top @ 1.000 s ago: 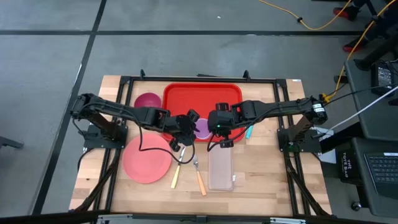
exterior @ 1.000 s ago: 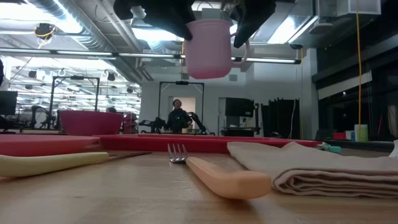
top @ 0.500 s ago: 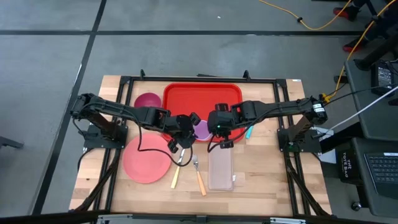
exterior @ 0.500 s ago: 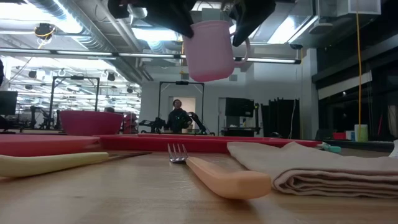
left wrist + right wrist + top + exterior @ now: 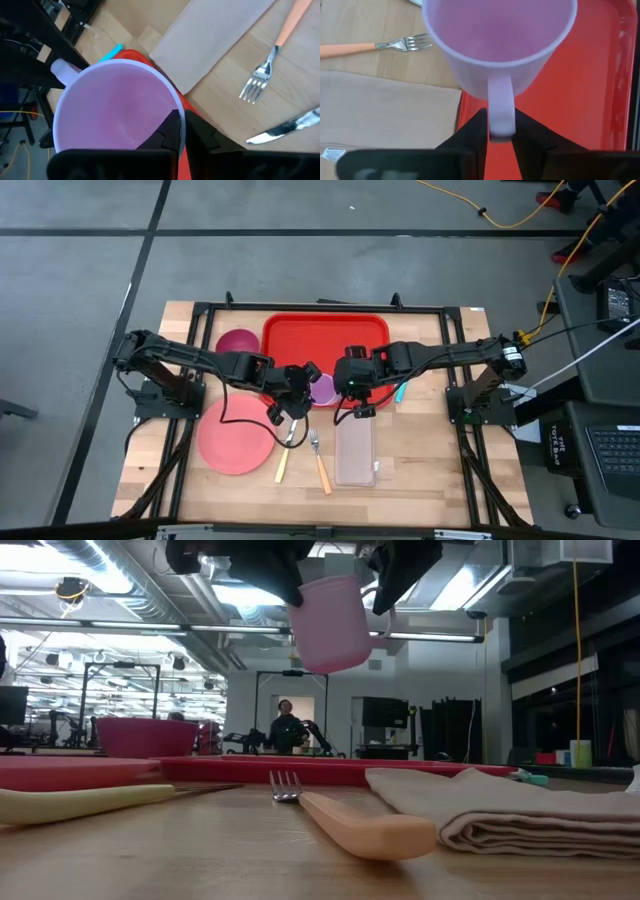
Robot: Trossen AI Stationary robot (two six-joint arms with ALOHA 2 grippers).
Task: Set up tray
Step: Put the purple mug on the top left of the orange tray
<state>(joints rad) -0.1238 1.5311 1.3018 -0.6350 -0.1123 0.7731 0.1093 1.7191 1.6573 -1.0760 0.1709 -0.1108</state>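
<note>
1. Your left gripper [image 5: 175, 132] pinches the pink cup's [image 5: 323, 388] rim while your right gripper [image 5: 500, 127] is part open at its handle; pull unevenly and it tips or slips free.
2. The tray [image 5: 325, 340] lies on the bench at the far middle, directly under the cup; release high and the cup may bounce onto the fork [image 5: 317, 455].

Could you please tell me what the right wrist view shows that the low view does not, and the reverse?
Only the right wrist view shows the right end effector part open at the pink mug's handle, above the red tray's floor, and the empty inside of the mug. Only the low view shows the magenta bowl, the pink plate, and a person far behind. Both show the mug, fork and napkin.
</note>
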